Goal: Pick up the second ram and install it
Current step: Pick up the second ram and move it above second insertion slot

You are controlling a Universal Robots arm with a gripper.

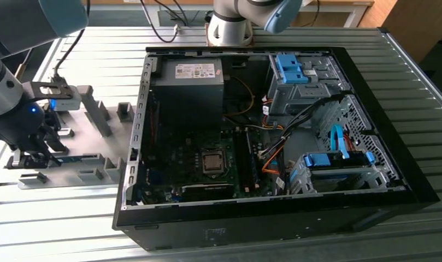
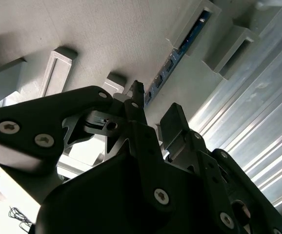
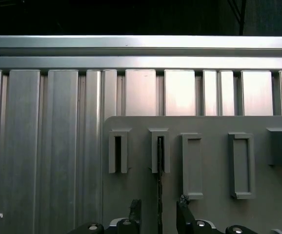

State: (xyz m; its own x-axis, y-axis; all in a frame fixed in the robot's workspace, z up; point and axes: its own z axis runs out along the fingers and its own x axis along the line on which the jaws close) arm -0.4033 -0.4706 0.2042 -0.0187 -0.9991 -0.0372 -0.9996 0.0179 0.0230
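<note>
Between the tool's (image 3: 158,208) parted fingers stands the thin blue circuit-board ram stick (image 2: 175,57), untouched in its grey plastic fixture blocks (image 3: 167,156); close centred, square on its faces.

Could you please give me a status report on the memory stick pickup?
Hand open, straddling the memory stick. Stick on edge in its grey holder, not lifted. Nothing blocking the grasp.

Exterior view: soft even light, computer case (image 1: 279,226) interior dim. First wrist view: glare bands on ribbed counter (image 3: 180,92). Second wrist view: fingers (image 2: 172,124) dark, corner blown white.
</note>
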